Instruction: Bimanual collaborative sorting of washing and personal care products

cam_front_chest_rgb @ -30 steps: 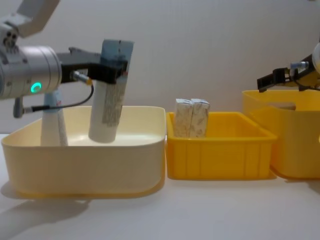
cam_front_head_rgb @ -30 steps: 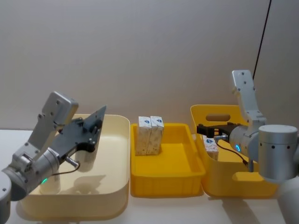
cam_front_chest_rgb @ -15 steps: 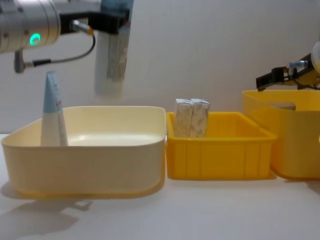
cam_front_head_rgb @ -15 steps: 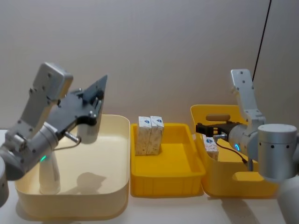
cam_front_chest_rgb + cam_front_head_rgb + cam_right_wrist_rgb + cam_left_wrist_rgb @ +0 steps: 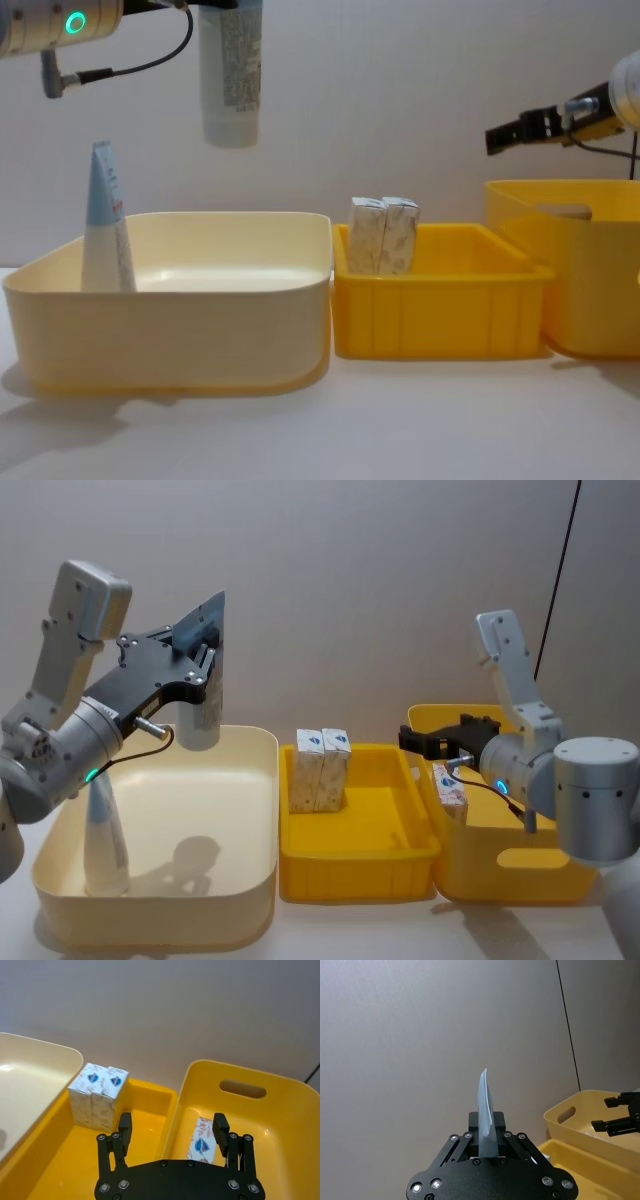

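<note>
1. Cream bin sits nearest, a pale-blue tube upright inside it.
2. Left gripper hangs above, jaws pinching the tall pouch clear of the bin.
3. Right gripper, jaws spread, hovers over the yellow bin with one carton inside.

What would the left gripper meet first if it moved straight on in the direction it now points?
Nothing nearby, it seems. The left gripper, shut on the pouch, points at the bare wall, and the way there looks free. How far off the wall lies I cannot tell.
</note>
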Available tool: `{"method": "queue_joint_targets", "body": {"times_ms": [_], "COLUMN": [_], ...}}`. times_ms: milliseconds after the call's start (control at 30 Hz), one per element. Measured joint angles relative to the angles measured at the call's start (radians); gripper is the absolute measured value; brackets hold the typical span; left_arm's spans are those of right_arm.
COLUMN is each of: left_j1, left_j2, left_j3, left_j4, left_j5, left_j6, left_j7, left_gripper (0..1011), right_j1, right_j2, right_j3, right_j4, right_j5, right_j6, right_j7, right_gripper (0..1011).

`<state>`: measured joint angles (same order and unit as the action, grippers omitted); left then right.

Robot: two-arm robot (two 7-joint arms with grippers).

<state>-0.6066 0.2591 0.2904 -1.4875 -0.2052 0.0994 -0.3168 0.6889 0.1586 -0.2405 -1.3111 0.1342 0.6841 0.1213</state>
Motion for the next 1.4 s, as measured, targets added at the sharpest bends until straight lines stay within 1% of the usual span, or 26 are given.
{"method": "queue_joint_targets", "body": {"times_ms": [200,267,300,500,633,1000,1033,1133,1333,1400], "left_j1": [-0.029,-0.034,-0.039,-0.048,-0.050,-0.045,-0.044,-0.043,-0.040,-0.040], "left_j2": [-0.011,-0.013,-0.014,-0.016,-0.016,-0.013,-0.012,-0.012,-0.010,-0.010], "left_j3": [-0.005,-0.005,-0.005,-0.006,-0.005,0.003,0.004,0.006,0.012,0.013], "left_j4": [0.042,0.051,0.057,0.068,0.069,0.039,0.035,0.029,0.021,0.020], "left_j5": [-0.023,-0.028,-0.032,-0.042,-0.048,-0.058,-0.059,-0.061,-0.068,-0.069], "left_j6": [-0.008,-0.009,-0.009,-0.009,-0.008,0.001,0.002,0.002,0.002,0.001], "left_j7": [-0.015,-0.018,-0.020,-0.023,-0.023,-0.016,-0.014,-0.013,-0.009,-0.009], "left_gripper": [170,170,171,170,170,170,170,170,170,170], "right_j1": [-0.001,-0.001,-0.001,0.000,0.009,0.032,0.037,0.045,0.075,0.081], "right_j2": [0.023,0.028,0.034,0.054,0.067,0.067,0.067,0.066,0.063,0.062], "right_j3": [-0.023,-0.028,-0.033,-0.052,-0.072,-0.124,-0.134,-0.147,-0.190,-0.198], "right_j4": [-0.021,-0.026,-0.030,-0.044,-0.036,-0.006,0.001,0.010,0.042,0.050], "right_j5": [0.003,0.005,0.007,0.017,0.021,0.008,0.007,0.006,0.006,0.007], "right_j6": [-0.043,-0.052,-0.064,-0.105,-0.131,-0.151,-0.156,-0.164,-0.193,-0.201], "right_j7": [0.072,0.086,0.106,0.169,0.208,0.248,0.259,0.274,0.336,0.352], "right_gripper": [1001,1001,1001,1001,1001,1001,1001,1001,1001,1001]}}
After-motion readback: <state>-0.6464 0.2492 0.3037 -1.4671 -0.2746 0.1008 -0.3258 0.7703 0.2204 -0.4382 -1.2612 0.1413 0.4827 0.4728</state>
